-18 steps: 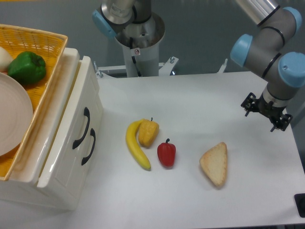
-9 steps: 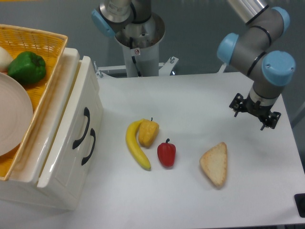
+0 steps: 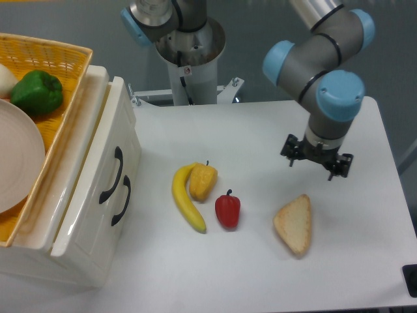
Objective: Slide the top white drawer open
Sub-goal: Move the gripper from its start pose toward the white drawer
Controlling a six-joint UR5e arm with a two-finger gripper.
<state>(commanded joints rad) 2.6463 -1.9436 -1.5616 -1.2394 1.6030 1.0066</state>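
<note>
- The top white drawer (image 3: 124, 140) stands at the table's left, under the yellow wicker basket (image 3: 62, 62).
- The gripper (image 3: 316, 164) hangs well right of the drawer; its fingers are parted.
- Best approach: hook the upper black handle (image 3: 112, 175), then pull straight outward.

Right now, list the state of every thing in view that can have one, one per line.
top white drawer: front shows a gap from the cabinet at its top edge, handle untouched.
lower drawer: front sits forward too.
gripper: above the table, holding nothing; the jaws are open.
yellow basket: loaded with a green pepper and a plate.
</note>
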